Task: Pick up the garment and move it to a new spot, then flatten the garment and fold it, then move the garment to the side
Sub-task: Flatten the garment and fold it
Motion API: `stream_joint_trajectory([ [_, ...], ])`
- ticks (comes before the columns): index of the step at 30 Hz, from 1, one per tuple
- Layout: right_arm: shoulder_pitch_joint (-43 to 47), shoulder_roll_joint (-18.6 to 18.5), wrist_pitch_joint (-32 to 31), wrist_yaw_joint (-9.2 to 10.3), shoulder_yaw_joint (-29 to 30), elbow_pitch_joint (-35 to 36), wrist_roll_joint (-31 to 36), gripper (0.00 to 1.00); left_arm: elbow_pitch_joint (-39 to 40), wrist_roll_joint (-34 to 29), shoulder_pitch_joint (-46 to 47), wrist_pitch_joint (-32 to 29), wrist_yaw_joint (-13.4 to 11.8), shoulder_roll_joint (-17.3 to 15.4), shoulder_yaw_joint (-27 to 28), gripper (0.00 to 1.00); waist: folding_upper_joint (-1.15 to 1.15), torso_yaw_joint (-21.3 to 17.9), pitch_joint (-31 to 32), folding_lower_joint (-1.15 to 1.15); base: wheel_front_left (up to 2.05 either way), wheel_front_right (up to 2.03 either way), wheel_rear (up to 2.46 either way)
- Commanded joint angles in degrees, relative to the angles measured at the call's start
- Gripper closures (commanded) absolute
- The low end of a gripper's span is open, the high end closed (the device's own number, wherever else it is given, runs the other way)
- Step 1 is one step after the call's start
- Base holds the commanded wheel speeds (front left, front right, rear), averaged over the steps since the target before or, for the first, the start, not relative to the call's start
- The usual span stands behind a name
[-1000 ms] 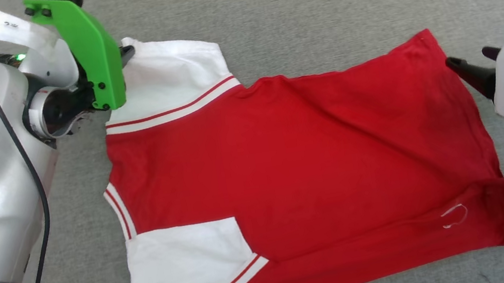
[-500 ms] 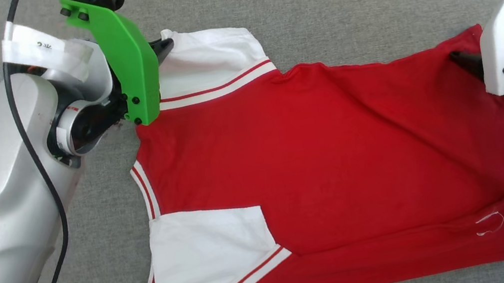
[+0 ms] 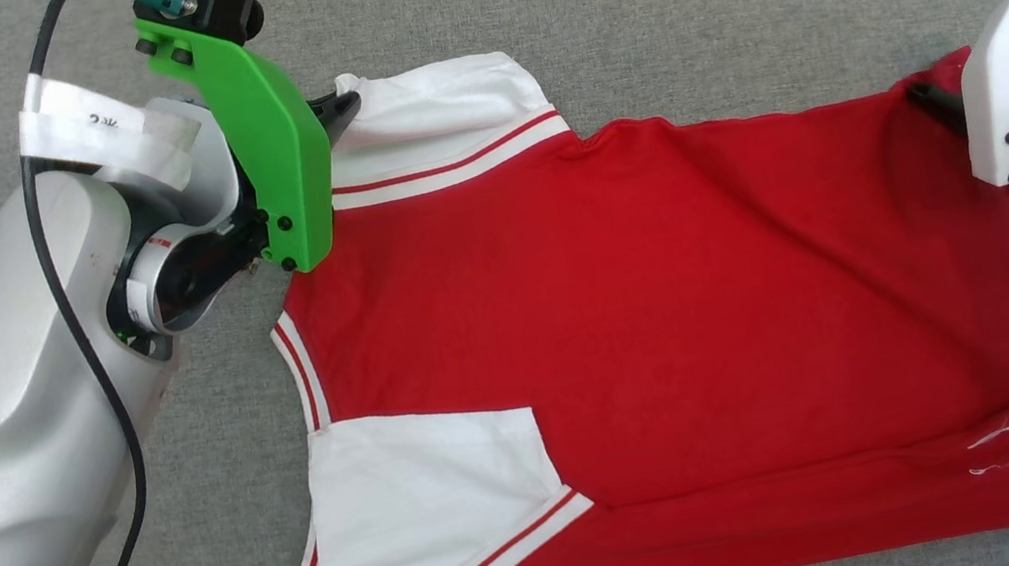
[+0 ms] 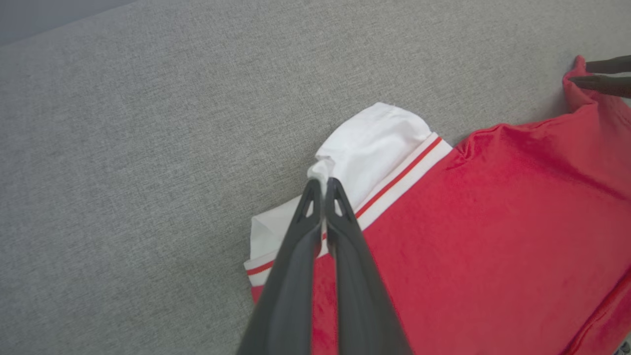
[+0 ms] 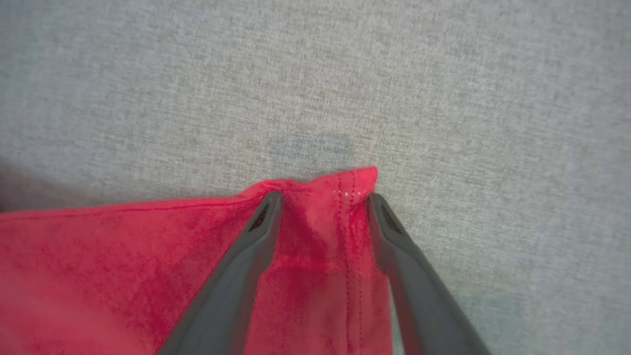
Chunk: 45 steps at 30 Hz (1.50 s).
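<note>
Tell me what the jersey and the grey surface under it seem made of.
The jersey: soft matte knit, maybe cotton or polyester; it wrinkles and shows hem stitching. The grey surface: apparently woven textile, matte, fine heathered weave.

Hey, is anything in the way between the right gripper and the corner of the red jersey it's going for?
Nothing visible. The right gripper has its open fingers on either side of the hem corner of the jersey, with plain grey surface beyond it. The left gripper is shut on the white sleeve.

Grey surface (image 3: 622, 1) lies open beyond the garment (image 3: 669, 297).
</note>
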State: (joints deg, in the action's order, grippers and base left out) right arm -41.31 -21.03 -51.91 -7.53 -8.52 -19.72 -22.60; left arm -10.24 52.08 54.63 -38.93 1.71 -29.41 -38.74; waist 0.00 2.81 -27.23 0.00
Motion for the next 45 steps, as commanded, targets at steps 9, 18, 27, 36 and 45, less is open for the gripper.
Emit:
stream_joint_trajectory([
  [9, 2.5, 0.1, 8.8, 0.04, 0.4, -3.8, -3.9, 1.0, -1.8, 0.4, -4.0, 4.3, -1.3, -1.0, 1.4, 1.0, 0.0, -0.5, 4.5, 0.0, 0.0, 0.0, 0.0],
  [18, 7.7, -1.2, 16.4, 0.04, 3.5, -3.3, -5.7, 1.0, -1.7, 1.8, -9.5, 7.9, -1.9, -1.4, 2.2, 1.0, 0.0, -0.3, 10.4, 0.0, 0.0, 0.0, 0.0],
  [27, 15.1, -1.9, 22.3, 0.04, 5.2, 0.6, -10.2, 1.0, 1.8, 2.4, -16.6, 10.1, -3.3, -3.0, 2.0, 1.0, 0.0, 0.6, 16.0, 0.0, 0.0, 0.0, 0.0],
  [36, 25.2, -2.6, 26.2, 0.04, 7.4, 6.5, -13.6, 1.0, 8.7, 2.8, -25.2, 11.4, -6.0, -5.5, 1.3, 1.0, 0.0, 1.4, 21.0, 0.0, 0.0, 0.0, 0.0],
  [45, 34.6, -3.1, 24.3, 0.04, 8.8, 12.1, -15.8, 1.0, 15.3, 4.0, -36.4, 13.6, -10.1, -9.1, 1.5, 1.0, 0.0, 1.6, 22.2, 0.0, 0.0, 0.0, 0.0],
])
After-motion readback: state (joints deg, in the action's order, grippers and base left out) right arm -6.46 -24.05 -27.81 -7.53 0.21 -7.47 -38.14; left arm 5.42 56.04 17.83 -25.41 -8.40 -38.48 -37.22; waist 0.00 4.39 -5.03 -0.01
